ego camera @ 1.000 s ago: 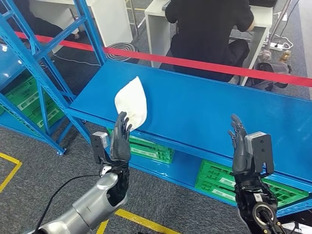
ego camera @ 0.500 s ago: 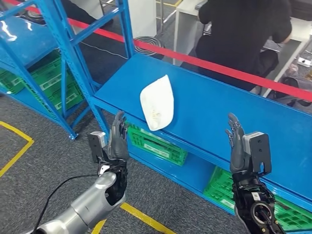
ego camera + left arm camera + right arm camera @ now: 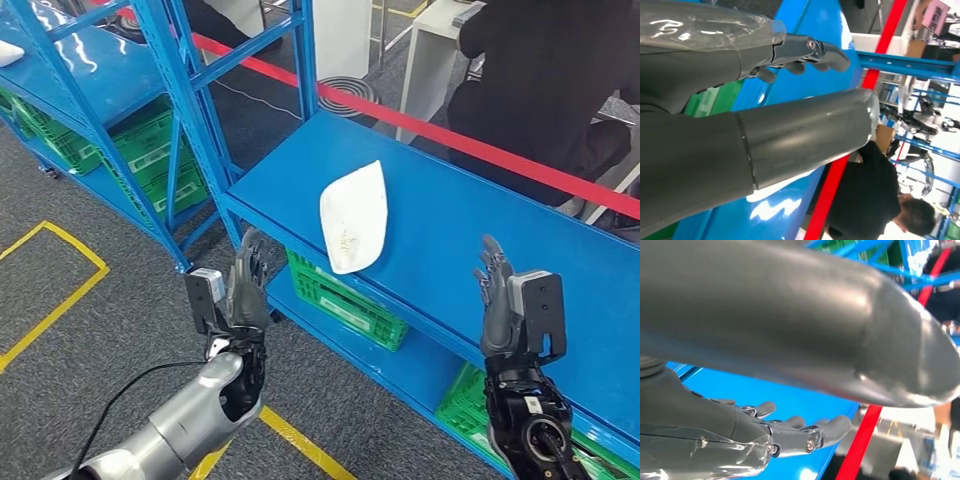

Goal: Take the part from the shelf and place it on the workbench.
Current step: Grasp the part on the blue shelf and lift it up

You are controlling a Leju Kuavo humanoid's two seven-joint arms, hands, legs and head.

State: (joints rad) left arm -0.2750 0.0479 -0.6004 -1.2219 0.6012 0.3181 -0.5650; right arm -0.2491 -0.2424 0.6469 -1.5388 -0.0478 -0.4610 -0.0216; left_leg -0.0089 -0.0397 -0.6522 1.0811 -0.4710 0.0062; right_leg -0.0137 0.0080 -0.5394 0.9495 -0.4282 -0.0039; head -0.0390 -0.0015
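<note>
A white, flat, rounded part (image 3: 353,217) lies near the front edge of the blue shelf board (image 3: 468,230). My left hand (image 3: 245,290) is raised in front of the shelf's near edge, to the left of and below the part, fingers straight and apart, holding nothing. My right hand (image 3: 494,305) stands upright over the shelf's front edge, well to the right of the part, also empty. In the left wrist view the thick thumb (image 3: 802,135) and darker fingers (image 3: 810,52) stretch out over the blue board (image 3: 806,70). The right wrist view shows straight fingers (image 3: 806,432) above the blue board (image 3: 753,390).
Green crates (image 3: 340,295) sit on the lower shelf level. Blue uprights (image 3: 189,110) stand at the left, with a second blue rack (image 3: 68,90) behind them. A red barrier tape (image 3: 483,150) runs behind the shelf, and a person in black (image 3: 543,80) sits beyond it. Yellow floor lines (image 3: 53,300) mark the carpet.
The whole picture has shifted: the camera turned left, so the shelf and part slid right in view. Both hands keep the same raised, empty pose.
</note>
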